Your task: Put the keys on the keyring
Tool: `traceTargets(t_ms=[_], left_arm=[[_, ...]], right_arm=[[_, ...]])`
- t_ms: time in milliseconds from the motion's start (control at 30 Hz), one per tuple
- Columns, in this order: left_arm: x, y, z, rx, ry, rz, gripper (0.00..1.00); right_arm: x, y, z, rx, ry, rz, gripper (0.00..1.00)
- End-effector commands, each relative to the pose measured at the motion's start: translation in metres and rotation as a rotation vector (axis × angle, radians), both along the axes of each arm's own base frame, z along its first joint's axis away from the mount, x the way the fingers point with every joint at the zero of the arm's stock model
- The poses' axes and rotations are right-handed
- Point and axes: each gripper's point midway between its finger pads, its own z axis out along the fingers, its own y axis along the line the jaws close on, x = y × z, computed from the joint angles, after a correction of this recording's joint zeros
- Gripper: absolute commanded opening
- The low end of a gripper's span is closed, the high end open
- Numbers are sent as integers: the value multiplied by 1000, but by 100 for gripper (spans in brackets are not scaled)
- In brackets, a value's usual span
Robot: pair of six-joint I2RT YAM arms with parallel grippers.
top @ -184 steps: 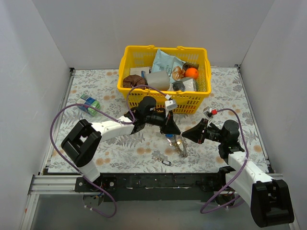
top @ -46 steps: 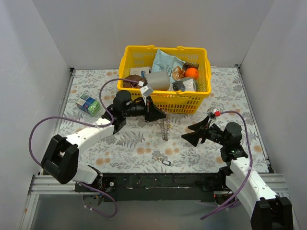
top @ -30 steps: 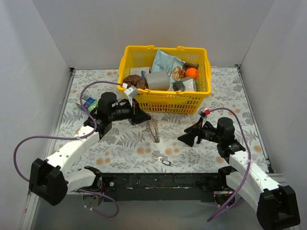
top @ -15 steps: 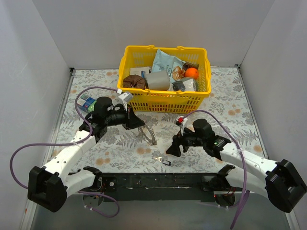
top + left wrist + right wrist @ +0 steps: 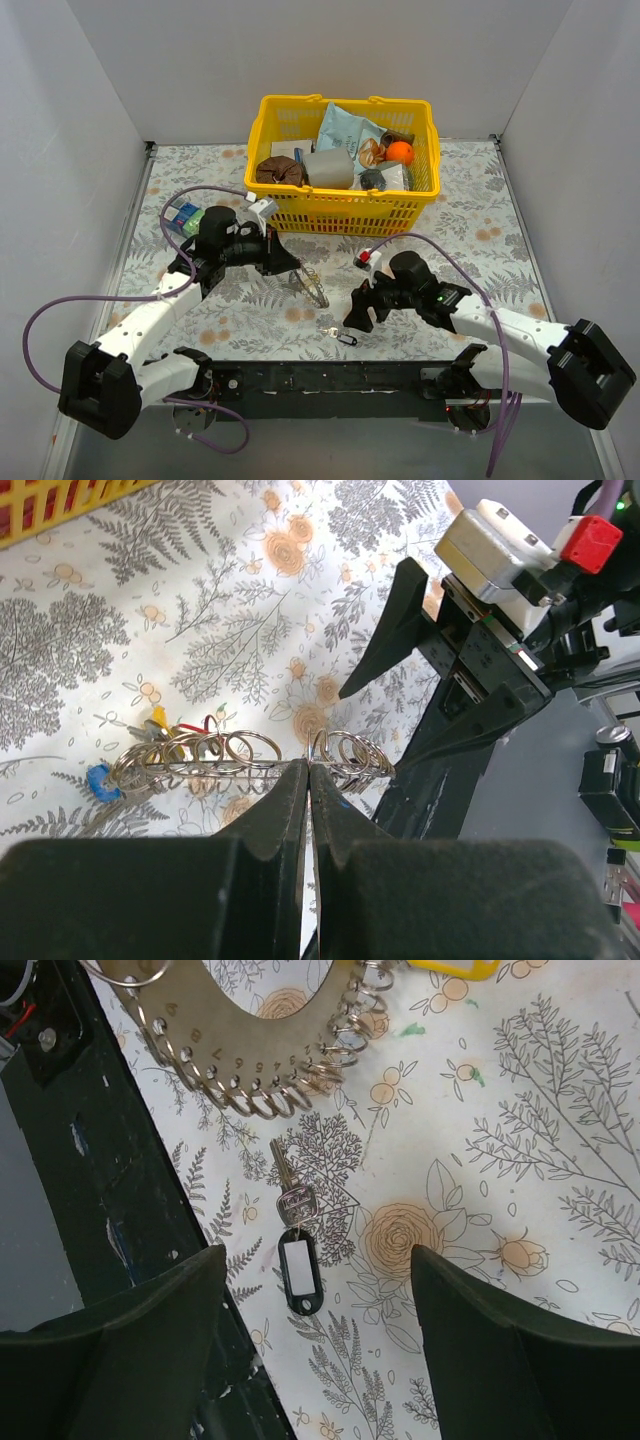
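Nearest, well in front of the yellow basket (image 5: 345, 200) and close to the table's (image 5: 500, 225) near edge, lies one loose key (image 5: 284, 1182) with a black tag (image 5: 300, 1272). In the last second and a half the right gripper (image 5: 358, 312) has swung in from off the basket's right front to hang just over that key. Its fingers (image 5: 120, 1345) are spread wide and empty, one on either side of the tag.

Over the same time the left gripper (image 5: 287, 266) has carried the keyring (image 5: 312, 285) leftwards and a little nearer, away from the basket's front wall. Its fingers (image 5: 260, 820) are clenched on the plate's edge, and the ring hangs just beyond the loose key.

My reading is that the ring is now held ready and the right arm is set to pick up the key, which is not yet grasped or threaded.

Counted:
- One loose key.
- One keyring, a numbered plate fringed with split rings (image 5: 270, 1100) that overlap too much to count.
- Three keys (image 5: 98, 780) already hanging on it, with blue, yellow and red heads.
- One green-and-blue box (image 5: 186, 216) off the basket's left front corner.
- One basket, filled with oddments.
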Motion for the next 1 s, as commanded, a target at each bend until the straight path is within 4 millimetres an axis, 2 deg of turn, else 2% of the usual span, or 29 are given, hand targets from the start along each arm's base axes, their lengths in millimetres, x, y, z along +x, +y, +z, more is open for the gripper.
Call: traceTargets(t_ms=[0,133,167,367,500,633,967], left_arm=[[2,5,1,-1,-34,4,0],[5,9,-1,0,-37,20,0],[6,9,-1,0,-36,23,0],[11,15,-1,2,-40,41,0],[11,16,-2,-3,-33,40,0],[12,17,0,-8,-39,42,0],[12,16,-1,-12,-32,35,0]], right_arm=[[5,12,10,-2,-38,19,78],[-2,20,4,-33,-33,49,66],[-2,22,3,-40,-35,48,60],[-9,32,-13,-108,-18,79,46],[-11,37,-25,-154,3,89,42],[-13,40,-31,-187,16,97,43],[-18,43,-37,-207,32,109,37]])
